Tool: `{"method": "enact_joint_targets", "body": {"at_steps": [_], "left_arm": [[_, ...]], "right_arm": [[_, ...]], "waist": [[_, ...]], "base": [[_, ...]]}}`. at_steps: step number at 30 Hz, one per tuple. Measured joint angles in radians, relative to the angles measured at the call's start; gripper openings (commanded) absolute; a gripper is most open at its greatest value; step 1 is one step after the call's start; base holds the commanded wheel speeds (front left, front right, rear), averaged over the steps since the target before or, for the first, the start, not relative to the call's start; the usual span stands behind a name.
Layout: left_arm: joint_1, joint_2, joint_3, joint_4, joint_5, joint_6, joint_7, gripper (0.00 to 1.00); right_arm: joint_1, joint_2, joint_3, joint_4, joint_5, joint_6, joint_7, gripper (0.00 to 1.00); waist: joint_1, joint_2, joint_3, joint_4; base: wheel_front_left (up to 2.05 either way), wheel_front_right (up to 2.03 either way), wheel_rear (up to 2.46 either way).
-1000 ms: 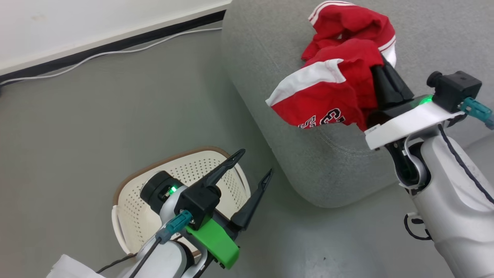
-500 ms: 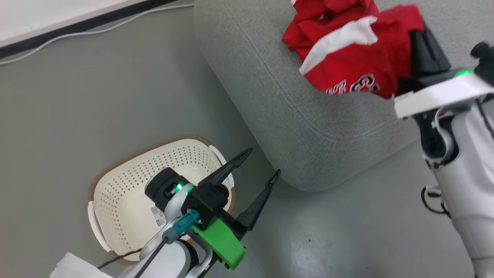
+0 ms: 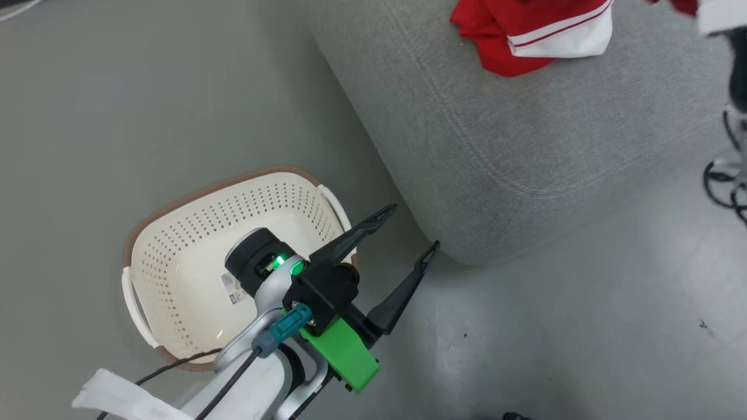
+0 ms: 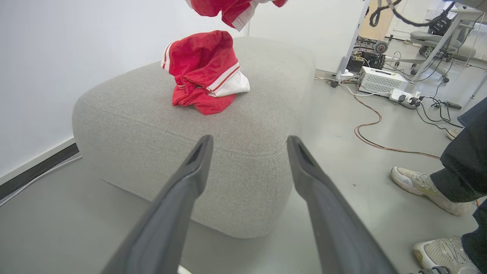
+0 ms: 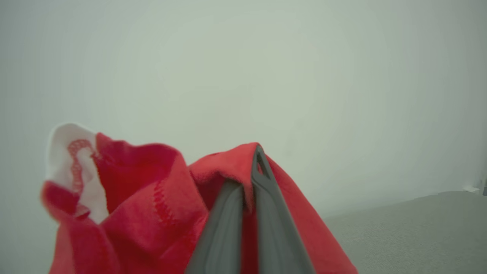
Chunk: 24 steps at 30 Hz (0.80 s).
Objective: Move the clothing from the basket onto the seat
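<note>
Bare grey floor (image 3: pixel 146 87) left of seat (image 3: pixel 525 151): wide free passage. Basket (image 3: pixel 192 194) on floor near seat's corner; mouth open upward, partly overhung by left arm. Left gripper (image 3: pixel 414 226), jaws spread wide, near seat's rounded corner, apart from it. Seat top: near part bare, red garment heap (image 4: pixel 203 72) occupies far part. Second red garment (image 5: pixel 144 205), pinched in right gripper (image 5: pixel 258 152), hangs above heap. In left wrist view, right of seat: person's shoes (image 4: pixel 422 184) and floor cables (image 4: pixel 376 125) crowd path.
</note>
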Motion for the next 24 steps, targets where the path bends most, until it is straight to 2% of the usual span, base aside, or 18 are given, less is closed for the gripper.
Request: {"method": "enact_joint_targets", "body": {"at_steps": [8, 12, 17, 24], "left_arm": [[-0.037, -0.001, -0.021, -0.027, 0.01, -0.003, 0.019, 1.0], [-0.068, 0.0, -0.025, -0.04, 0.053, -0.006, 0.019, 1.0], [-0.102, 0.013, -0.02, -0.051, 0.065, -0.009, 0.023, 1.0], [-0.129, 0.032, -0.007, -0.051, 0.095, -0.01, 0.023, 1.0]], "right_arm": [[-0.126, -0.049, -0.047, 0.07, 0.012, 0.0, 0.002, 0.0], [-0.16, -0.07, -0.062, 0.114, 0.015, 0.0, 0.008, 0.0], [-0.172, -0.067, -0.074, 0.166, 0.035, 0.0, 0.008, 0.0], [-0.169, -0.028, -0.082, 0.268, 0.054, 0.0, 0.007, 0.0]], "waist": [[0.0, 0.0, 0.07, 0.043], [0.0001, 0.0, 0.111, 0.065], [0.0001, 0.0, 0.165, 0.088], [0.0001, 0.0, 0.229, 0.105]], "base": [[0.0, 0.0, 0.0], [0.0, 0.0, 0.0], [0.0, 0.0, 0.0], [0.0, 0.0, 0.0]]}}
